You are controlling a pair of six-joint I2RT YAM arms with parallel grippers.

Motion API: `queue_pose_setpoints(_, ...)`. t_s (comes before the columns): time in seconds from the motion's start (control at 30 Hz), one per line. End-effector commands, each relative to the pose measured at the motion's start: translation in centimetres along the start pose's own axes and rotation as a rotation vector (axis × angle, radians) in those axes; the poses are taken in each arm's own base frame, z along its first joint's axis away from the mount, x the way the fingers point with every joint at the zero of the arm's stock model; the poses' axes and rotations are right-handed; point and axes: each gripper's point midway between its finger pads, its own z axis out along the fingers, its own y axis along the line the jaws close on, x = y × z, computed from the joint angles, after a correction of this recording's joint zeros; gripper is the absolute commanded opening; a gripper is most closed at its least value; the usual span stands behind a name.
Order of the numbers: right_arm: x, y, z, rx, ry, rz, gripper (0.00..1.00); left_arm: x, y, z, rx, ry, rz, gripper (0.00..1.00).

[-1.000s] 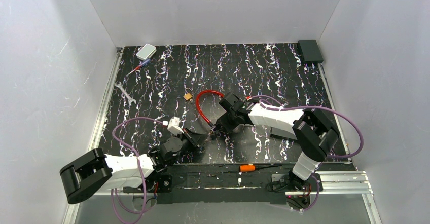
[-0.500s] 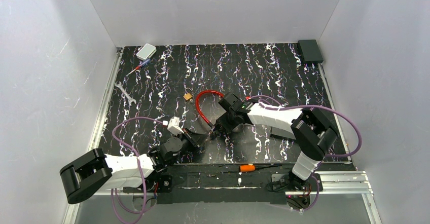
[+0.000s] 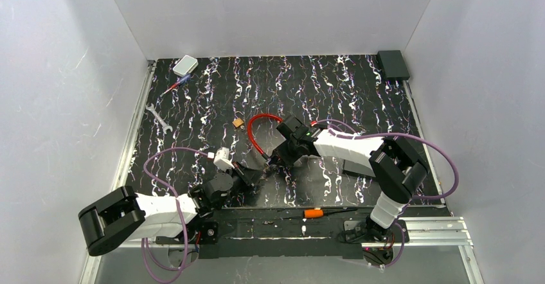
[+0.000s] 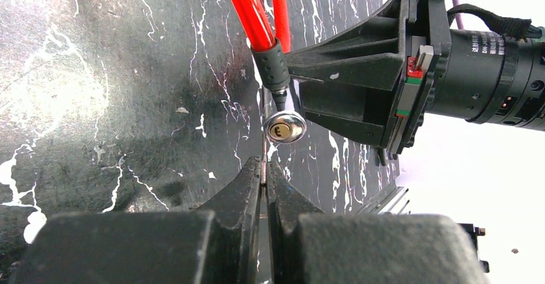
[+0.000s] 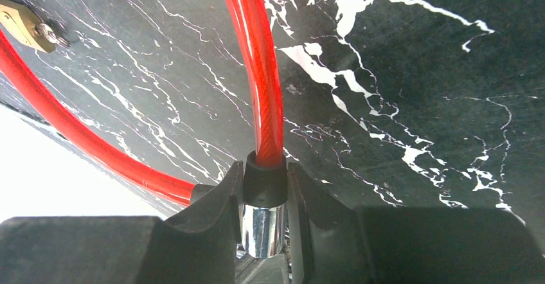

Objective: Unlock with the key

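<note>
Key insertion, approach stage. Right fingers [image 5: 235,191] clamp the lock [image 5: 263,229], its keyhole [image 4: 278,130] facing the left fingers [image 4: 259,180]. These pinch the key [image 4: 263,159] edge-on, just short of the keyhole. The next move probably calls for aligning blade with slot, then pushing in.

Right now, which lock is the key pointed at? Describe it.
Near the middle of the black marbled mat, follow the red cable to its black-collared end between the right fingers. The lock cylinder there is round and chrome, unlike the boxy brass padlock lying loose nearby.
</note>
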Motion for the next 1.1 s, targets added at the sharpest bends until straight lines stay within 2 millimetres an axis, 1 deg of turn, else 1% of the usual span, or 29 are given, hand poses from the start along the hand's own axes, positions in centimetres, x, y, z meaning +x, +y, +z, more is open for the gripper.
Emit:
queue_pose_setpoints(0.0, 0.3, 2.0, -0.5, -0.049, 0.010, 0.000, 0.01, -1.5, -1.6, 0.1, 0.033, -0.061, 0.000, 0.00)
queue_pose_setpoints(0.07, 0.1, 1.9, -0.4, -0.048, -0.001, -0.005, 0.01, -1.7, -1.6, -0.2, 0.042, -0.071, -0.007, 0.00)
queue_pose_setpoints(0.2, -0.5, 1.7, -0.3, -0.039, -0.034, -0.009, 0.01, -1.8, -0.9, -0.7, 0.037, -0.079, -0.009, 0.00)
queue_pose_setpoints(0.33, -0.4, 1.8, -0.2, -0.038, -0.031, -0.009, 0.01, -1.8, -0.4, -0.9, 0.028, -0.080, -0.014, 0.00)
queue_pose_setpoints(0.53, 0.0, 2.0, -0.2, -0.039, -0.005, -0.009, 0.01, -1.7, -0.7, -0.6, 0.021, -0.073, -0.007, 0.00)
queue_pose_setpoints(0.8, 0.1, 2.3, -0.6, -0.053, -0.004, -0.004, 0.01, -1.6, -0.8, -0.1, 0.005, -0.068, -0.007, 0.00)
queue_pose_setpoints(0.93, 0.3, 2.1, -0.4, -0.049, 0.008, -0.004, 0.01, -1.8, -1.4, 0.0, 0.018, -0.071, -0.010, 0.00)
queue_pose_setpoints(1.07, 0.5, 1.9, 0.0, -0.042, 0.018, -0.004, 0.01, -1.9, -1.4, 0.1, 0.015, -0.078, -0.009, 0.00)
